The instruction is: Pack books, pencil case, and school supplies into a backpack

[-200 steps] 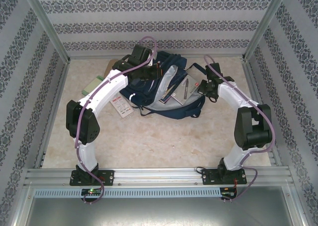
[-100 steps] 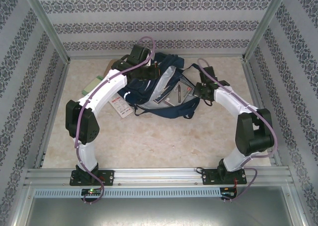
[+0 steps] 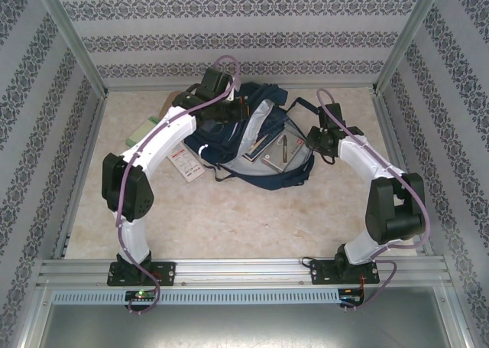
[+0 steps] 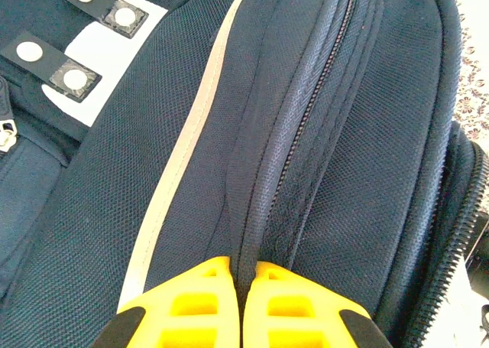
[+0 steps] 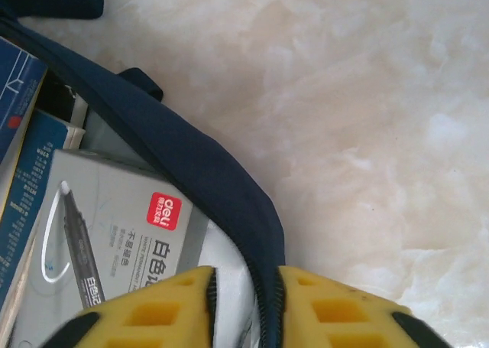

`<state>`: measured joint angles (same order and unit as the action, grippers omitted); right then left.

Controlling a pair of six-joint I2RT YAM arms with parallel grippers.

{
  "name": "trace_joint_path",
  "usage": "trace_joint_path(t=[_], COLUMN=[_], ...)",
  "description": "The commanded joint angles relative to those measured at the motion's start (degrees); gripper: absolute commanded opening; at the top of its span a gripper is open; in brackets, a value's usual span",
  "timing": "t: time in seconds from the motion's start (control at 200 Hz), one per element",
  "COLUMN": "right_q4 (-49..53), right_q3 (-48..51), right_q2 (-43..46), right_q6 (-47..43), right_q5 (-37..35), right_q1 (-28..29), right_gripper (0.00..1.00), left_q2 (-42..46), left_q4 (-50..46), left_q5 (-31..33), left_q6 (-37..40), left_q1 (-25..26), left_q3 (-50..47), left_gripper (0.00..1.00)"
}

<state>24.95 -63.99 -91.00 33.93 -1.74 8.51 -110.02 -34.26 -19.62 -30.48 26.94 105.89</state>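
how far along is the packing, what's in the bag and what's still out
Done: books and a grey marker box lie inside the open backpack. In hand: the left gripper pinches a fabric fold by the zip; the rim runs between the fingers of the right gripper. Left: a pale green pad and a white packet lie on the table outside it.

Books (image 3: 258, 144) lie inside the backpack (image 3: 269, 105) — packet (image 3: 186, 164) and pad (image 3: 142, 128) left of it.

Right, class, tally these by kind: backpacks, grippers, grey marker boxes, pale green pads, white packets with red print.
Backpack: 1
Grippers (left gripper, right gripper): 2
Grey marker box: 1
Pale green pad: 1
White packet with red print: 1
Total: 6
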Motion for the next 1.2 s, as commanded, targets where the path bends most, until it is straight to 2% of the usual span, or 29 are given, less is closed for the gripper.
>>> trace_joint_path(t=[0.0,0.12,0.47,0.525,0.625,0.664,0.789,0.839,1.019,1.194], right_q4=[-0.52,-1.05,-4.54,-4.69,-5.52,-5.65,-6.34,-6.48,-6.42,-5.81], right_q3=[-0.4,0.75,8.89,9.77,10.96,10.93,10.58,10.46,9.77,9.46], right_q2=[1.17,4.68,16.19,17.05,16.92,16.53,15.18,14.88,14.84,17.1], right_q6=[-0.94,-2.63,-2.57,-2.34,-2.31,-2.47,-2.26,-2.11,-2.01,-1.96], right_q5=[-1.84,-2.26,-5.33,-5.66,-4.21,-3.9,-3.07,-3.01,-3.49,-5.35], right_q1=[1.52,4.31,16.42,17.74,18.37,18.38,18.44,18.45,19.24,21.77], right_gripper=[0.44,0.51,0.56,0.58,0.59,0.59,0.59,0.6,0.6,0.6], left_q2=[-0.71,-0.81,-2.31,-2.45,-2.23,-1.75,0.53,2.09,9.43,13.68], left_q4=[-2.18,-2.63,-4.63,-5.08,-6.51,-7.0,-9.08,-9.57,-9.27,-5.27], left_q5=[2.93,3.03,2.84,2.76,3.15,3.65,5.08,5.58,6.99,5.29], left_q6=[-0.3,0.09,1.03,1.24,2.21,2.55,3.55,3.96,5.18,3.36], left_q1=[-1.45,-1.54,-1.59,-1.57,-1.7,-1.79,-2.96,-3.73,-8.79,-19.43], left_q3=[2.0,2.13,4.6,4.75,5.14,4.99,4.27,3.38,-4.22,-13.96], left_gripper=[0.0,0.0,0.0,0.12,0.12,0.16,0.56,0.64,0.65,0.58])
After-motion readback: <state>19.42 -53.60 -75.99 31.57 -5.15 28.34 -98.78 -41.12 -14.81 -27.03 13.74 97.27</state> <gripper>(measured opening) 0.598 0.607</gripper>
